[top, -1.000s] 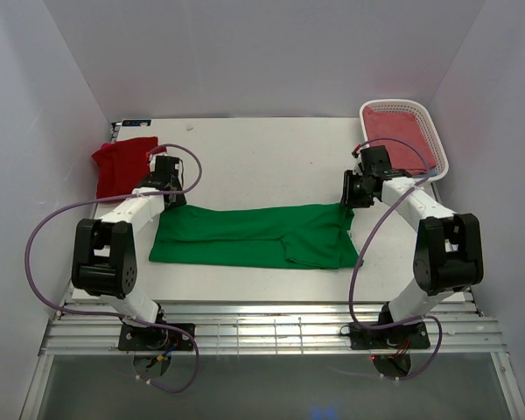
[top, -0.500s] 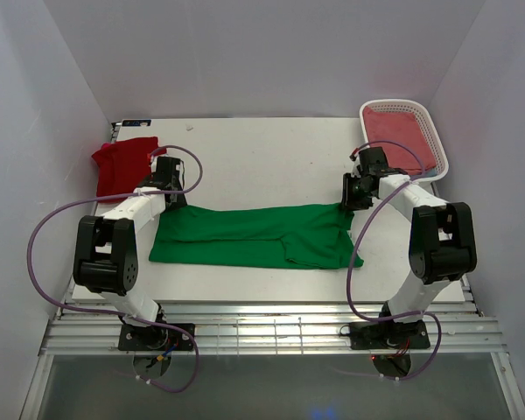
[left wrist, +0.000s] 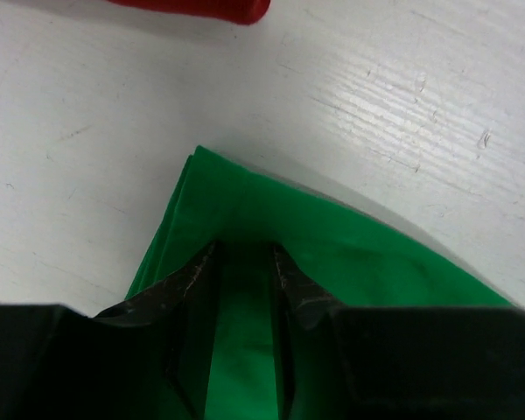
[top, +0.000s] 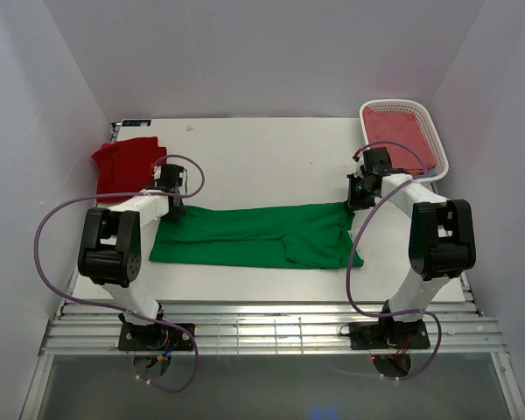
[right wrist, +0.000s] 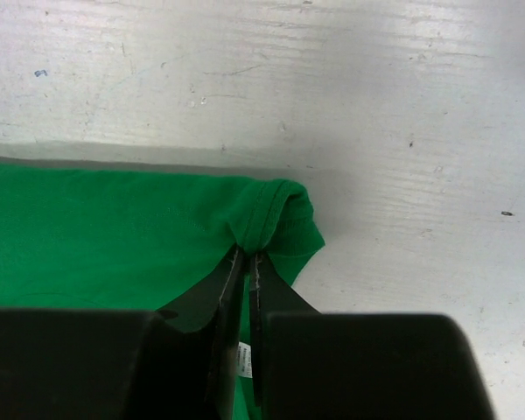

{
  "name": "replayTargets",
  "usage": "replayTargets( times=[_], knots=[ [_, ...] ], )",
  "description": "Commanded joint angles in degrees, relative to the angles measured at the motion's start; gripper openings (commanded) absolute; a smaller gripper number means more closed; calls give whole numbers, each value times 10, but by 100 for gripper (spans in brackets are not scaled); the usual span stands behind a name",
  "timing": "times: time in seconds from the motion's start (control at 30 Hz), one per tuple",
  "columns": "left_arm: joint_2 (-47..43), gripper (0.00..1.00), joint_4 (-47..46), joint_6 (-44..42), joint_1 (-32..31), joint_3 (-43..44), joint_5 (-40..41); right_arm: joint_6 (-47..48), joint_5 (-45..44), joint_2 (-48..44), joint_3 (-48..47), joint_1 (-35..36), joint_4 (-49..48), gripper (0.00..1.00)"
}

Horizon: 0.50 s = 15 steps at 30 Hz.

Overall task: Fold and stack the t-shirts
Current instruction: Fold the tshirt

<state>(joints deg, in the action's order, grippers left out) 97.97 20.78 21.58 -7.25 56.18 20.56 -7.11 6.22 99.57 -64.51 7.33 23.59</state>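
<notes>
Green t-shirt (top: 261,234) pinched by right pincer, left (left wrist: 243,262) still closing over it, one red t-shirt (top: 125,164)

White table (top: 262,157) under and ahead of both jaws, surface scuffed and scratched. White plastic basket (top: 439,149) at far right corner, just beyond right jaws, rim slotted. Grey walls (top: 262,52) around. Ridged metal strip (top: 271,328) along near edge.
</notes>
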Motion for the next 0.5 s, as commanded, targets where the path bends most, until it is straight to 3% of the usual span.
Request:
replayTargets(
  times=[0.0, 0.47],
  knots=[
    [1, 38, -11, 11, 2, -9, 26, 6, -6, -7, -14, -15, -14, 8],
    [-9, 34, 8, 32, 6, -1, 83, 10, -6, 13, -37, -35, 11, 8]
  ],
)
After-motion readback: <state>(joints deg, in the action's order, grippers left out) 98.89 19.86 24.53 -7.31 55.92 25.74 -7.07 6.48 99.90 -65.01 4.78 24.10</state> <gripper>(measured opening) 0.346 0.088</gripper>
